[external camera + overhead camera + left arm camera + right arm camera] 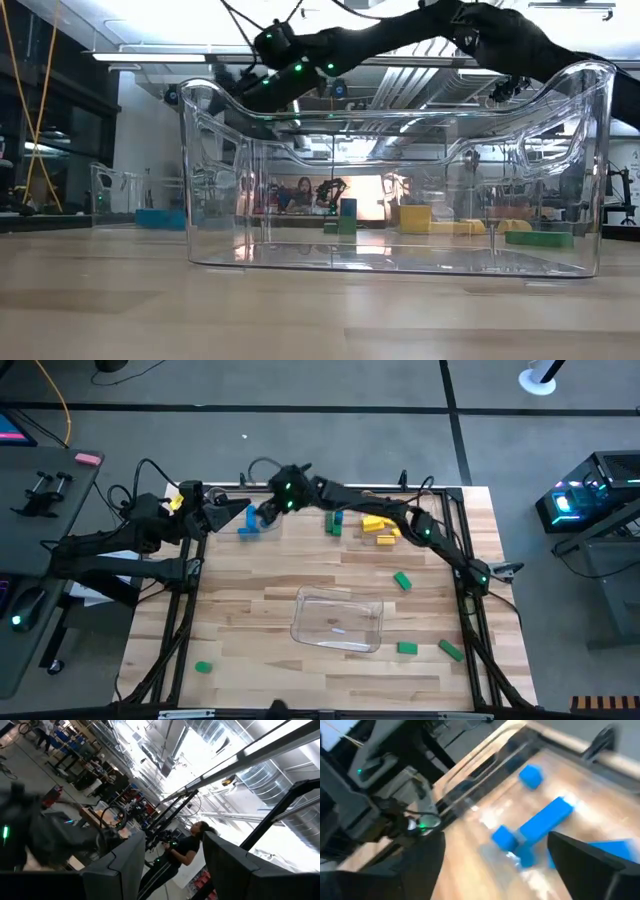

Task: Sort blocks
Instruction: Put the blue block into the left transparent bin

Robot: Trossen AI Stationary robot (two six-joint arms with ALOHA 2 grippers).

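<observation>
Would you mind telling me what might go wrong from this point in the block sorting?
The right gripper, open, hovers over the blue blocks in a clear plastic tray at the table's far left; withdrawing, a finger might knock that tray. The left gripper, open and empty, sits close by, so the arms may collide. The lone green block near the front-left edge could be overlooked.

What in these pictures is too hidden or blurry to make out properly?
- Blue blocks, high view: the right gripper covers part of the pile; an exact count is unclear.
- Same blocks, right wrist view: motion blur smears their edges.
- Left gripper, left wrist view: it points up at the ceiling, so no table shows.
- Yellow blocks, low view: seen only through the clear tray.
</observation>
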